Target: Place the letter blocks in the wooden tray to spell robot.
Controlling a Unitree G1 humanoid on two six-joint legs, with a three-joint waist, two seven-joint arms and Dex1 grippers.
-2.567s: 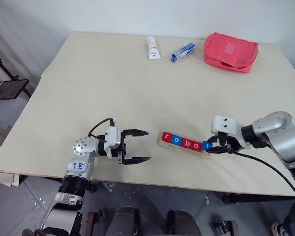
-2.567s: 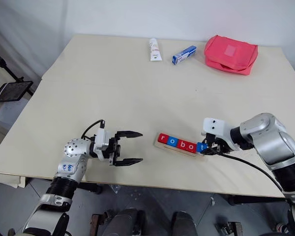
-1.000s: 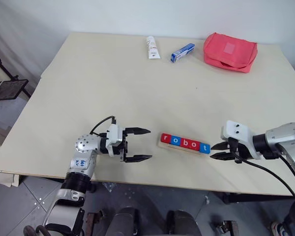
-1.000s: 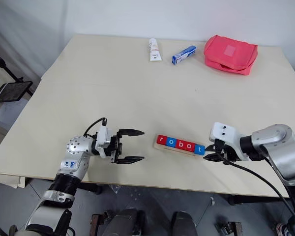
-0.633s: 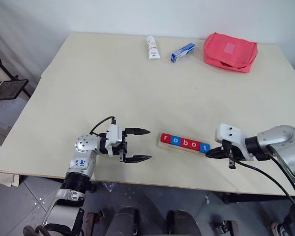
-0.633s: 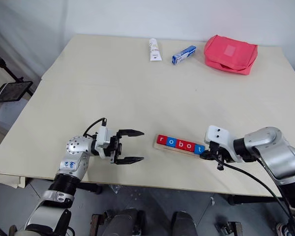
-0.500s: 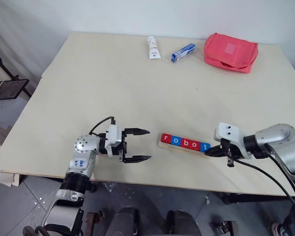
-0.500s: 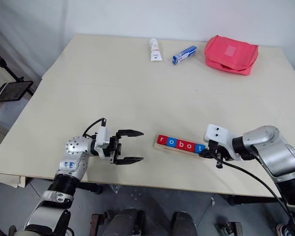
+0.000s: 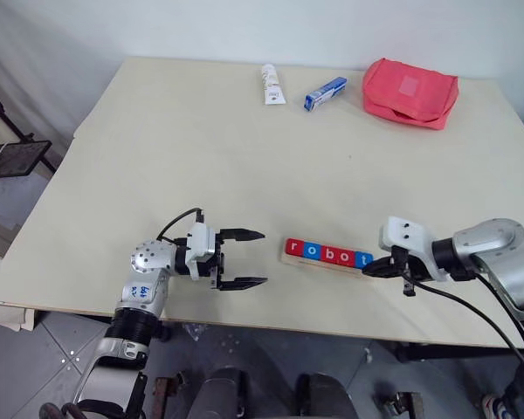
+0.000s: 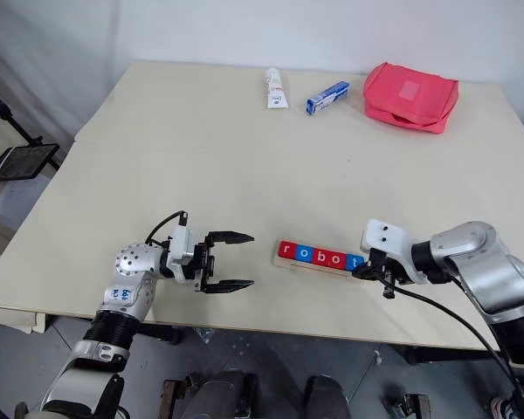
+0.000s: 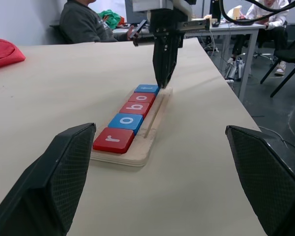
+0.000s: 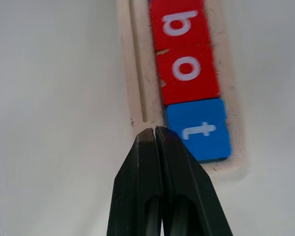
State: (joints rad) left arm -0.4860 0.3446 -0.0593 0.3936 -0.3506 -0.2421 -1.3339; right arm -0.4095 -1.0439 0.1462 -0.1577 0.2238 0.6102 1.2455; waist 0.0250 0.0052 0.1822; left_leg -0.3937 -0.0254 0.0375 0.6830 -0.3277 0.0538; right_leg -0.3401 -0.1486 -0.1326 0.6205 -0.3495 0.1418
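Near the desk's [image 9: 157,131] front edge, the wooden tray [image 9: 325,262] holds the letter blocks [image 9: 328,254] spelling robot. The right gripper [image 9: 373,269], clenched and empty, points at the tray's right end. The left gripper [image 9: 251,258] gapes, released.

Pale beige table [image 9: 201,148] bearing three items along its far edge: a white tube [image 9: 272,84] lying near the middle of that edge, a blue-and-white oblong box [image 9: 325,92] just to its right and set at a slant, and a red zipped pouch [image 9: 410,92] towards the far right corner. In the left wrist view, seated people [image 11: 86,22] and desks [image 11: 236,29] appear beyond the table.
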